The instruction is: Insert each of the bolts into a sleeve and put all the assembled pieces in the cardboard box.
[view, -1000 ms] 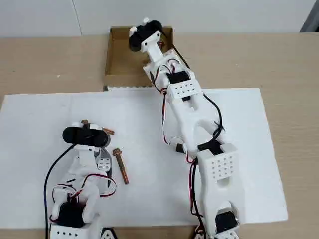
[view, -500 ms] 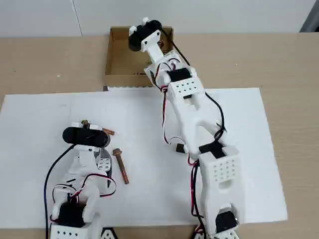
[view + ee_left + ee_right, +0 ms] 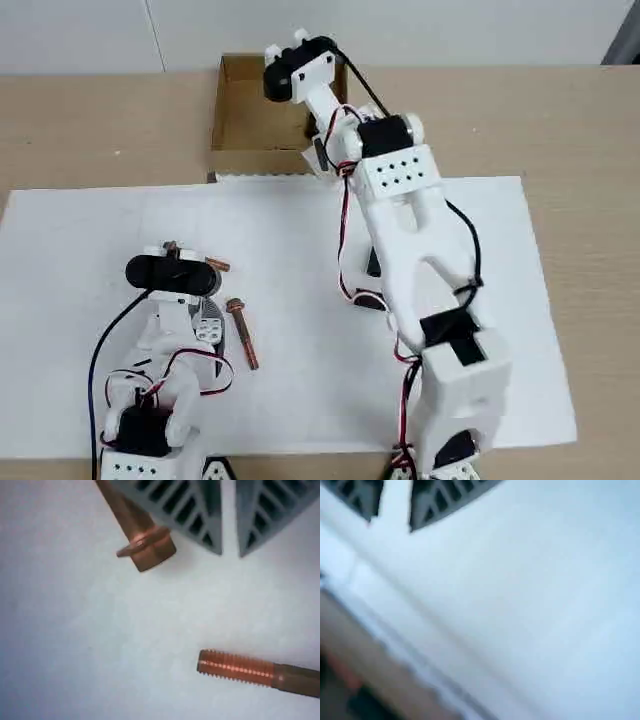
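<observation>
Step in hand: most likely picking up a loose bolt with the left tool (image 3: 227,550), since two bolts lie bare on the white sheet (image 3: 100,230) close to it.
Doing it well: spread the jaws first, then straddle the shank behind the head, square across it. A grip on the head's slanted flats would probably slip.
Approach: come straight down. Copper on paper should roll at a sideways nudge.
Left tool state: jaws drawn nearly together, a thin slit between them, nothing in it.
Right tool (image 3: 390,524) state: jaws a little apart, nothing seen between them. In the high view its arm stretches out to the cardboard box (image 3: 216,110) at the far edge of the counter (image 3: 100,120).
Nearest bolt (image 3: 150,550): its head sits just beside the left tool's tips, and its shank runs back under one jaw.
Second bolt (image 3: 250,670): threaded end toward the camera, apart from the tips, ahead of them.
Bolt looks: copper-brown, hexagonal flanged head, smooth shank, fine thread at the end, a dull metallic sheen.
Sleeves: I cannot tell where any lie.
</observation>
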### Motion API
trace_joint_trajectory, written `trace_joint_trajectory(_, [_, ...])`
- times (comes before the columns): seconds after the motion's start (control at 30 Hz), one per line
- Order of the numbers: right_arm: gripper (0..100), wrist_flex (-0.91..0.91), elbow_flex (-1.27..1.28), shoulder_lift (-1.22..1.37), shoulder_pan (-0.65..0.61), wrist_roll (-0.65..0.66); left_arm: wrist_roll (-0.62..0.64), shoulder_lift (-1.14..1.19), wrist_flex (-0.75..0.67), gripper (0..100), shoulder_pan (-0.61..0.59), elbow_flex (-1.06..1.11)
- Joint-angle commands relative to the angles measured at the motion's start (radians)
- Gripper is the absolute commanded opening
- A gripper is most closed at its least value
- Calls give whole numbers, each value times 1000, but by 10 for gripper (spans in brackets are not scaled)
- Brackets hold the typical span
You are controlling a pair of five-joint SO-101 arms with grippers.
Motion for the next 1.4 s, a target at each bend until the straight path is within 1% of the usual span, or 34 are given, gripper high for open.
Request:
trace_joint_trajectory(0.0, [43, 159, -52, -87, -2, 12, 6, -8, -9, 6, -2, -2])
trace_joint_trajectory(0.2, [39, 397, -51, -96, -31, 14, 6, -8, -9, 6, -2, -2])
trace_joint_trajectory(0.4, [38, 412, -25, -97, -33, 14, 6, -8, -9, 6, -2, -2])
trace_joint_trajectory(0.5, [38, 412, 77, -131, -41, 14, 6, -8, -9, 6, -2, -2])
trace_joint_trajectory(0.57, [38, 412, 163, -208, -42, 25, 6, -8, -9, 6, -3, -2])
trace_joint_trajectory(0.7, [41, 400, 356, -375, -67, 95, 6, -8, -8, 6, -3, -2])
trace_joint_trajectory(0.87, [42, 389, 552, -545, -88, 109, 6, -8, -8, 6, -2, -2])
trace_joint_trajectory(0.97, [43, 349, 671, -624, -88, 176, 6, -8, -6, 6, -2, -1])
trace_joint_trajectory(1.1, [46, 263, 833, -682, -87, 288, 6, -8, -5, 6, -2, -1])
trace_joint_trajectory(1.27, [123, 202, 945, -687, -88, 384, 6, -8, -5, 6, -2, -1])
trace_joint_trajectory(1.37, [146, 130, 1000, -687, -85, 420, 6, -8, -3, 6, -2, -1])
